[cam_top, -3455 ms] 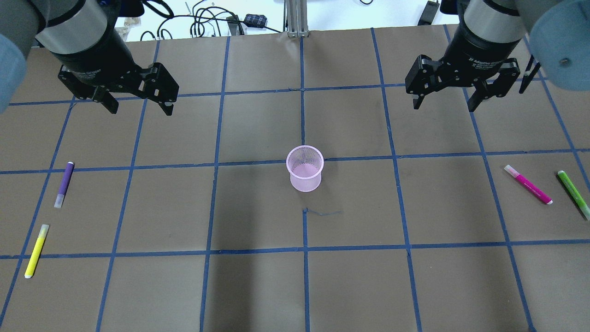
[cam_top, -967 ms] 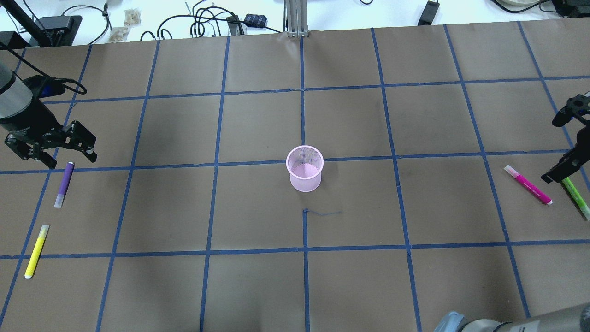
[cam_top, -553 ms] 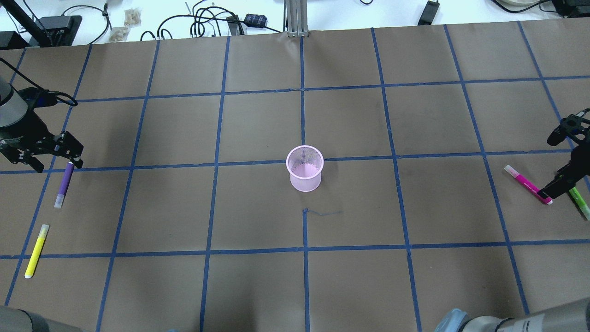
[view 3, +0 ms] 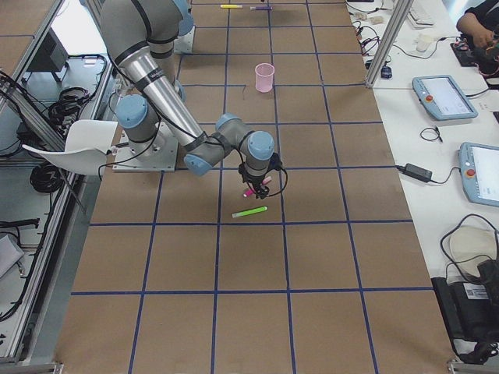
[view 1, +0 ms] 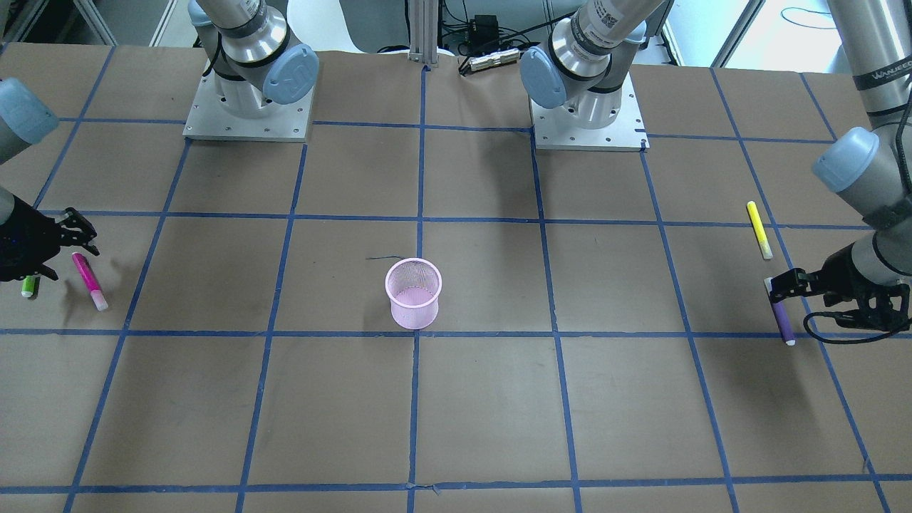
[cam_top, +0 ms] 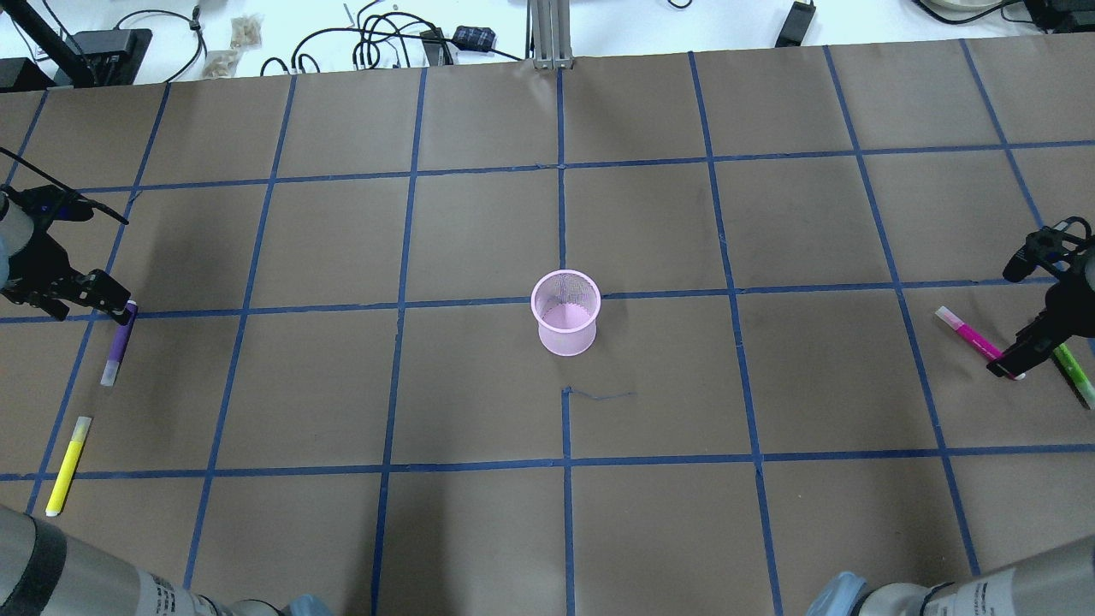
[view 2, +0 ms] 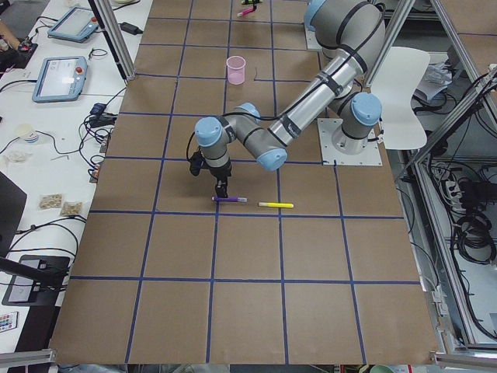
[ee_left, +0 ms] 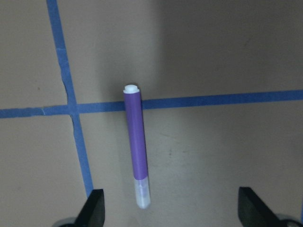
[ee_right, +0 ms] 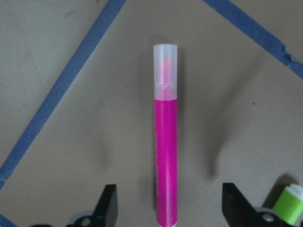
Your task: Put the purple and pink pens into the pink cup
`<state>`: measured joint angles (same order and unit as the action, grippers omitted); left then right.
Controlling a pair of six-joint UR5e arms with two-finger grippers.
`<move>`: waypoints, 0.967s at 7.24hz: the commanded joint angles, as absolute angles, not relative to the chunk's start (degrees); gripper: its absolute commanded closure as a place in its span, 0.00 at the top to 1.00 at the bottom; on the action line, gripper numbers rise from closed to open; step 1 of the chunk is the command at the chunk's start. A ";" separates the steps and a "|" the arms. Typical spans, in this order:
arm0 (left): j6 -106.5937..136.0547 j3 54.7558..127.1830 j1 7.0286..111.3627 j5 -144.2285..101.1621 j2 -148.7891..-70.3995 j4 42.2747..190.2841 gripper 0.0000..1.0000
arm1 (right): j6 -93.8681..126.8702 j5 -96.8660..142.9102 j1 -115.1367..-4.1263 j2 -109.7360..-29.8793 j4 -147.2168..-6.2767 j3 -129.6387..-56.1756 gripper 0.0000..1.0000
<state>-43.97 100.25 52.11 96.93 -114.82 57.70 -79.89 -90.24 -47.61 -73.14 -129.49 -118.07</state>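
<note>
The pink mesh cup (cam_top: 565, 312) stands upright at the table's middle and also shows in the front view (view 1: 413, 293). The purple pen (cam_top: 118, 346) lies flat at the far left. My left gripper (cam_top: 85, 306) is open and low over it. In the left wrist view the fingertips (ee_left: 94, 208) flank the pen (ee_left: 136, 146) without touching it. The pink pen (cam_top: 971, 338) lies flat at the far right. My right gripper (cam_top: 1031, 355) is open and low over its near end. In the right wrist view the pen (ee_right: 165, 161) lies centred between the jaws.
A yellow pen (cam_top: 67, 466) lies nearer the robot than the purple one. A green pen (cam_top: 1069, 368) lies just right of the pink pen, close to my right gripper's outer finger, and shows in the right wrist view (ee_right: 289, 208). Blue tape lines grid the brown table.
Both arms have come down from high above the table's back. The left gripper sank to the purple pen, the right to the pink pen's near end. The pens have not moved.
</note>
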 commanded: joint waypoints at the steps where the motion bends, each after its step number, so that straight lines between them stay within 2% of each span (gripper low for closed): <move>1: -47.89 100.11 51.33 95.81 -120.56 48.90 1.00 | -79.19 -90.53 -47.55 -71.72 -130.60 -117.95 0.64; 2: -49.81 99.67 51.24 92.58 -121.46 49.39 1.00 | -78.84 -91.48 -47.55 -71.81 -131.04 -117.86 0.51; 3: -50.36 99.49 51.24 92.20 -121.55 50.26 1.00 | -78.23 -93.41 -47.55 -71.72 -131.04 -117.60 0.21; 4: -48.97 100.10 51.24 92.46 -120.77 52.27 0.97 | -78.14 -94.21 -47.55 -71.98 -131.04 -117.68 0.00; 5: -48.17 100.02 51.24 92.72 -120.24 53.43 0.95 | -77.35 -96.65 -47.55 -72.24 -130.78 -117.60 0.00; 7: -46.68 99.93 51.24 92.55 -120.58 53.26 0.76 | -77.17 -97.29 -47.55 -72.60 -130.17 -117.25 0.00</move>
